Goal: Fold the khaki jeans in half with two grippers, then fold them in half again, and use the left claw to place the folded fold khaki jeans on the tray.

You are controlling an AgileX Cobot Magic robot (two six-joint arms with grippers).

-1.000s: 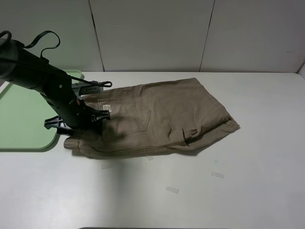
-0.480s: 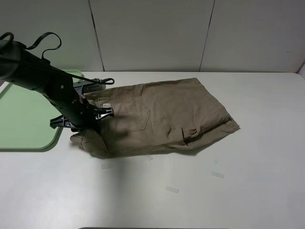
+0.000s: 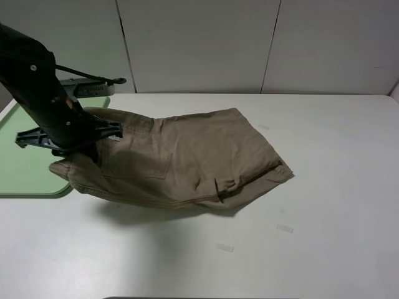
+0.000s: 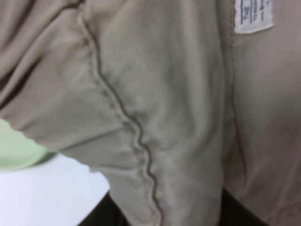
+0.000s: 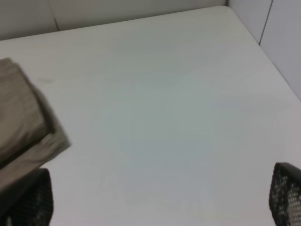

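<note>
1. The left gripper (image 3: 82,143) is clamped on the waistband end of the khaki shorts (image 3: 187,156). Cloth bunches around its jaws, and the left wrist view is filled with fabric, a seam and the white label (image 4: 254,16).
2. The right gripper (image 5: 157,197) is out of the exterior view. Its own camera shows the two fingertips wide apart over the bare table (image 3: 324,218), holding nothing, with only a corner of the shorts nearby.
3. The shorts lie folded left of the table's centre. The gripped left end is raised, with a shadow under it, and hangs over the right edge of the mint-green tray (image 3: 25,156). The right end rests on the table.
4. The long axis runs left to right, with the right end a little nearer than the left. The waistband points left toward the tray and the leg hems point right.
5. The step in hand looks like the carry onto the tray. Most of the bundle is off the tray, so there is a good way to go.
6. To do it well, raise the bundle enough that the trailing hems clear the tray's low rim rather than snag and unfold.
7. Travel left along the long axis so the layers stay stacked.
8. Lower the hem end first, then the waistband, and release only once the bundle sits inside the rim.
</note>
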